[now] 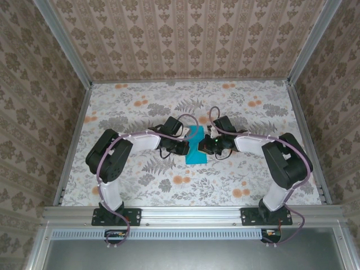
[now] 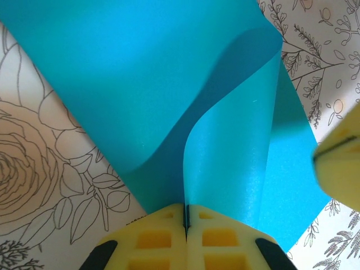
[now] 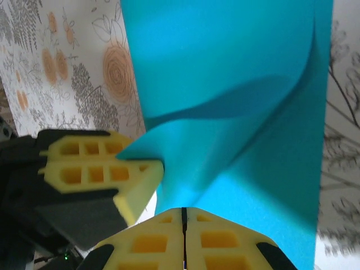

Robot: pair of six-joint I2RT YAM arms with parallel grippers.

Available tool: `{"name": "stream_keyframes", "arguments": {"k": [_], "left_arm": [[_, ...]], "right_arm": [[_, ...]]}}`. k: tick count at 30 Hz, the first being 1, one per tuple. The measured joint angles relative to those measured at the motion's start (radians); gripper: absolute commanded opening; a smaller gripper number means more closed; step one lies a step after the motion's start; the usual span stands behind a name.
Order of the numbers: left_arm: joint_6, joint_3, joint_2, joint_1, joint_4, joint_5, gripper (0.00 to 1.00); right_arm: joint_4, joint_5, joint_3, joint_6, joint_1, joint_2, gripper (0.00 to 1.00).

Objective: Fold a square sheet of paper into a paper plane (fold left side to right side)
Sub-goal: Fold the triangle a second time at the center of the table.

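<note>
At table centre, the square sheet of paper (image 1: 197,154) lies between both wrists, one side lifted off the floral table (image 1: 140,107) in a soft curl, with no crease set yet. Left gripper (image 2: 185,222), at the sheet's 9 o'clock, has its jaws pressed together on the raised edge, a clean pinch. Right gripper (image 3: 184,222), at 3 o'clock, is closed and empty near the opposite edge; whether it pins the paper or is just over it, I can't tell. The key now, I'd say: carry the held edge in a low arc toward 3 o'clock, square the edges before pressing, and anchor the far side so nothing skids.
</note>
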Motion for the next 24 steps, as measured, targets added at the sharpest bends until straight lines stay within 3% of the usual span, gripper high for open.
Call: {"name": "stream_keyframes", "arguments": {"k": [11, 24], "left_arm": [[0.001, 0.008, 0.002, -0.007, -0.010, -0.010, 0.05], [0.004, 0.013, 0.002, -0.012, -0.018, -0.018, 0.05]], "right_arm": [[0.029, -0.019, 0.082, 0.000, 0.007, 0.105, 0.08], [-0.075, 0.016, 0.104, -0.062, 0.007, 0.126, 0.07]]}}
